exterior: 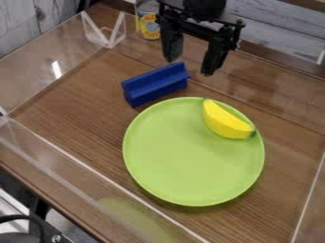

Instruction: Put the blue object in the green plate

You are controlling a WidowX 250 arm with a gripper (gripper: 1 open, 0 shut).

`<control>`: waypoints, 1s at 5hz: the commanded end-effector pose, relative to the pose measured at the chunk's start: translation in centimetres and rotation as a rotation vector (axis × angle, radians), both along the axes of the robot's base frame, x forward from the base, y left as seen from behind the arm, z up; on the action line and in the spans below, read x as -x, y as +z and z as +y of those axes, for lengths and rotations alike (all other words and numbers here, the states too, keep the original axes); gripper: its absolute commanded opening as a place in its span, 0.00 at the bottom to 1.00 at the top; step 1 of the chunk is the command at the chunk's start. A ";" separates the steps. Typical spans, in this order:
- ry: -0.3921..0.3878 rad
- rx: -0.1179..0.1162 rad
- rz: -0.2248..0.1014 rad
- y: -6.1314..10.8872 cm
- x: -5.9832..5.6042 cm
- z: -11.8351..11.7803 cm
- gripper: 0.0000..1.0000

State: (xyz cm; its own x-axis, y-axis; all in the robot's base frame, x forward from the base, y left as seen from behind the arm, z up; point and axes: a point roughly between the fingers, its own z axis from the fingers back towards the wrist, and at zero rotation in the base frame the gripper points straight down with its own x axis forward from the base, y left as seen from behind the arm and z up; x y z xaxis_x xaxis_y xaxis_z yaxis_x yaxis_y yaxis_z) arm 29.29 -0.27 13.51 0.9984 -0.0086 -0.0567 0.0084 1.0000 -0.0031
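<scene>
The blue object is a deep-blue rectangular block lying on the wooden table, just left of and behind the green plate. The plate is large, round and lime-green, and a yellow wedge rests on its far right part. My gripper hangs above the table just behind and to the right of the block, fingers pointing down and spread apart, holding nothing. It does not touch the block.
Clear plastic walls fence the wooden table on the left, front and right. A clear stand and a yellow-labelled container sit at the back behind the gripper.
</scene>
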 end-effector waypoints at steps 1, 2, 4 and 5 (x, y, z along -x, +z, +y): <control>-0.019 -0.004 -0.001 -0.7 -0.3 0.7 1.00; -0.065 -0.007 -0.014 -1.3 -1.0 2.0 1.00; -0.170 -0.018 -0.034 -2.1 -2.2 3.9 1.00; -0.238 -0.023 -0.041 -2.5 -2.7 4.7 1.00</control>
